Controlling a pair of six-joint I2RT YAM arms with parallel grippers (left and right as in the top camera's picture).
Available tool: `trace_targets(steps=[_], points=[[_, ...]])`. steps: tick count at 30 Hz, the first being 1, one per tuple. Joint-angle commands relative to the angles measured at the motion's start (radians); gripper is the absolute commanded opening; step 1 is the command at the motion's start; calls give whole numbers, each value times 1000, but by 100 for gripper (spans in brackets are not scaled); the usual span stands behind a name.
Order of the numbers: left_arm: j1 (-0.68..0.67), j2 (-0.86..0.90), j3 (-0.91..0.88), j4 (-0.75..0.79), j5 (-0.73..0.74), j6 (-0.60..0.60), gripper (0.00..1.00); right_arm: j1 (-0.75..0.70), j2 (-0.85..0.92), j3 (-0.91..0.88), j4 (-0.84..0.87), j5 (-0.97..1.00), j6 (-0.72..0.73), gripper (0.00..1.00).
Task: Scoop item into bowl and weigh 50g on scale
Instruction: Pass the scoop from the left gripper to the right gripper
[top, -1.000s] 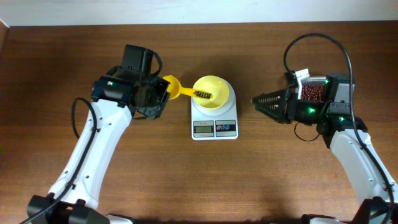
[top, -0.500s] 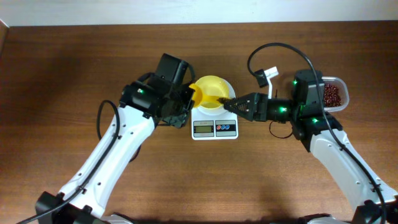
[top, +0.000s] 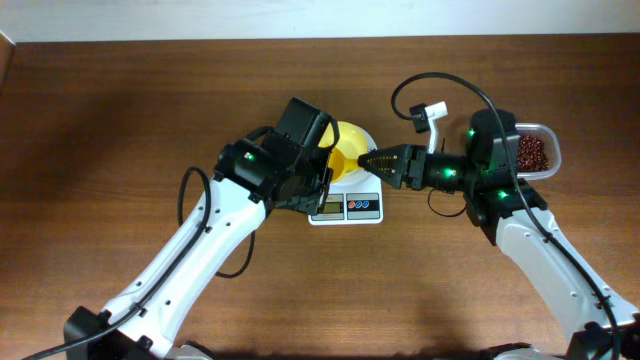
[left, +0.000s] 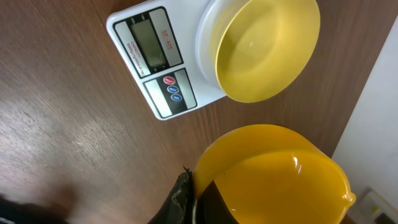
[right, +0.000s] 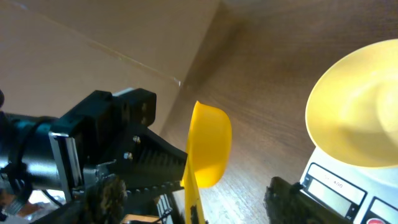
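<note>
Left wrist: the left gripper (left: 189, 200), shut on the bright yellow long-handled plastic scoop (left: 273, 174), has moved beside the small white squarish digital scale (left: 155, 56). The small round pale-yellow plastic bowl (left: 267, 50) on it looks empty.

Overhead: the right gripper (top: 372, 160) has crossed over. The dark red-brown beans (top: 533, 152) remain in the clear tub (top: 548, 132).

Right wrist: its jaws stand partly open either side of the scoop's handle, likely a hand-over before scooping.

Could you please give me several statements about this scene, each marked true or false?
1. The bowl sits on the scale. True.
2. The left gripper holds the yellow scoop. True.
3. The clear tub of beans stands on the robot's left side. False: it stands at the far right.
4. The scale's buttons are green. False: one is red, one blue.
5. The bowl is heaped with beans. False: the left wrist view shows none in it.
</note>
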Motion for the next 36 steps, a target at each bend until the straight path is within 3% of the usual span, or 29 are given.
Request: trace_targets(steps=[1, 9, 17, 20, 22, 26, 31, 35, 36], points=[[-1, -11, 17, 2, -14, -67, 0, 8, 1, 17, 7, 15, -13, 65], [-2, -11, 17, 29, -14, -86, 0, 8, 1, 17, 15, -2, -13, 49], [-27, -11, 17, 40, -14, -111, 0, 8, 1, 17, 64, -28, -13, 48], [-31, -11, 17, 49, -14, -116, 0, 8, 1, 17, 63, -31, -13, 41], [-31, -11, 17, 49, -14, -116, 0, 8, 1, 17, 63, -31, -13, 26], [-44, -11, 17, 59, -13, -119, 0, 23, 1, 17, 63, -30, -13, 20], [-50, -11, 17, 63, -14, -123, 0, 28, 1, 17, 63, -27, -13, 4], [-50, -11, 17, 63, -14, -123, 0, 28, 1, 17, 63, -27, -13, 4], [-50, -11, 17, 63, -14, -123, 33, 28, 1, 17, 63, -27, -13, 4]])
